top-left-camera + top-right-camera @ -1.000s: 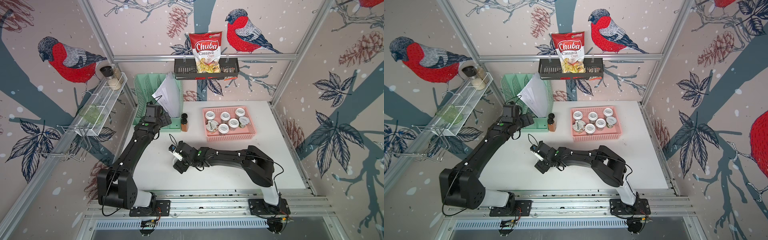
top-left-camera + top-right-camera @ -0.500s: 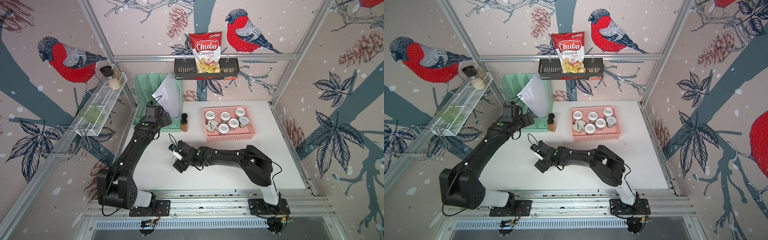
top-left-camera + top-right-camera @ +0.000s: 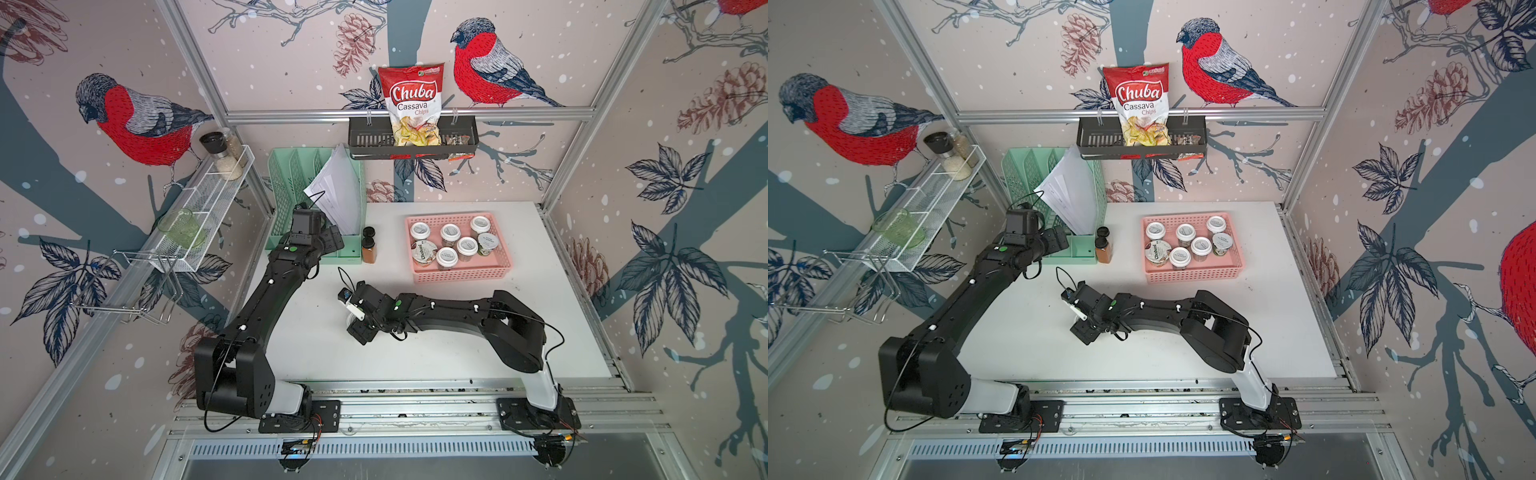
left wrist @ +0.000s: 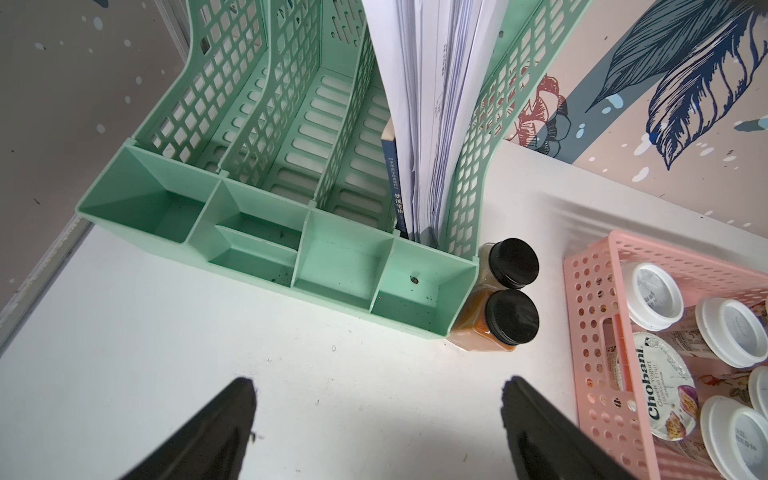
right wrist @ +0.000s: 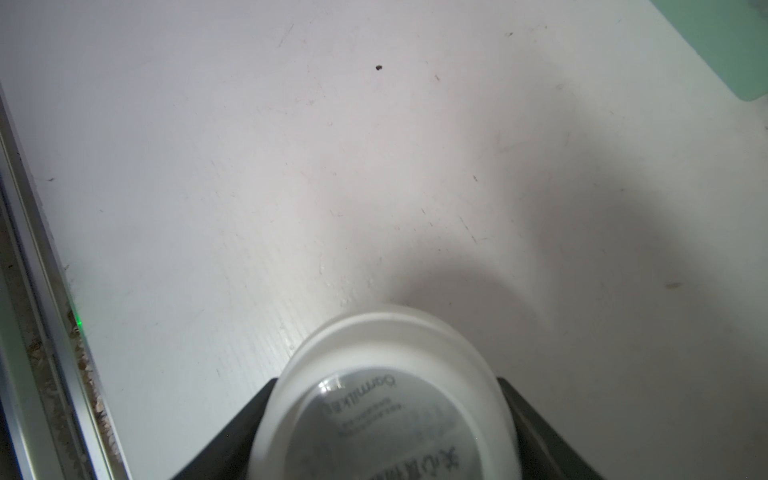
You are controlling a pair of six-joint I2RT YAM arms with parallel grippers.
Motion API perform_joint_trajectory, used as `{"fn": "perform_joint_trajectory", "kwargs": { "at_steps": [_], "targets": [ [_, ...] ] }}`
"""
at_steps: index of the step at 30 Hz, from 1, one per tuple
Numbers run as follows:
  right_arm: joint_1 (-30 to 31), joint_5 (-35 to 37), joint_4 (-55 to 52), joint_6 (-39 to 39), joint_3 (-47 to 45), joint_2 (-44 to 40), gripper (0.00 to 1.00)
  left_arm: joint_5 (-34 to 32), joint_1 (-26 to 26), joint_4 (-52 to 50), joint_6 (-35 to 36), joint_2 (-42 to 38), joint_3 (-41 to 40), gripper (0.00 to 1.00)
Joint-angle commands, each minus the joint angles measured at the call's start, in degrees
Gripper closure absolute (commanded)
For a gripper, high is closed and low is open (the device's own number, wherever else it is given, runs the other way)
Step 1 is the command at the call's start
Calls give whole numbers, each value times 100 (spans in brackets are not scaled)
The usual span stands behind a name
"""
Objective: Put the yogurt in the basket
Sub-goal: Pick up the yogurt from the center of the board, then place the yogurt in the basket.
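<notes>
Yogurt jar [image 5: 386,415] number seven is sitting out on the white table [image 3: 307,357], well apart from the pink basket [image 3: 457,275], and it's the only one not packed yet. Six jars and the Chobani cup [image 3: 424,252] are already sitting inside the basket.

Compared with a second ago, hardly anything is changing. The right arm is staying parked over the same spot, and the basket is holding the same lot. The right gripper [image 5: 386,386] is straddling the jar, one jaw on each side just under the lid. The lid is hiding the contact though, so I can't tell if it's actually gripping yet.

To me this is looking like the grab for the last pickup, with the lift and carry to the basket coming after. The left gripper [image 4: 379,386] is hanging wide open and empty by the green file holder [image 4: 291,208].
</notes>
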Motion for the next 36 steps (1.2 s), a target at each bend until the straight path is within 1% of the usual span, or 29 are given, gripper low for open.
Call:
{"fn": "perform_joint_trajectory", "kwargs": {
  "at_steps": [1,11,15,19,24,28,31,36],
  "targets": [
    [0,28,-18,41,-29,-79,23,15,12,133,10,-33,-8,4],
    [-87,47,-63,68,-55,-279,25,20,12,135,18,-37,-10,4],
    [-186,93,-192,104,-80,-507,26,41,-18,136,31,-55,5,4],
    [-388,237,-333,210,-238,-882,28,-63,-193,162,68,-81,11,4],
    [-853,422,-406,414,-789,-1691,28,-341,-558,-6,151,4,223,4],
    [-1333,638,-596,579,-1210,-2330,28,-347,-713,-44,171,44,386,4],
    [-1760,756,-674,676,-1518,-2825,28,-342,-809,-120,162,85,525,4],
    [-2653,846,-803,821,-1857,-3482,26,-265,-950,-192,161,133,721,4]
  ]
}}
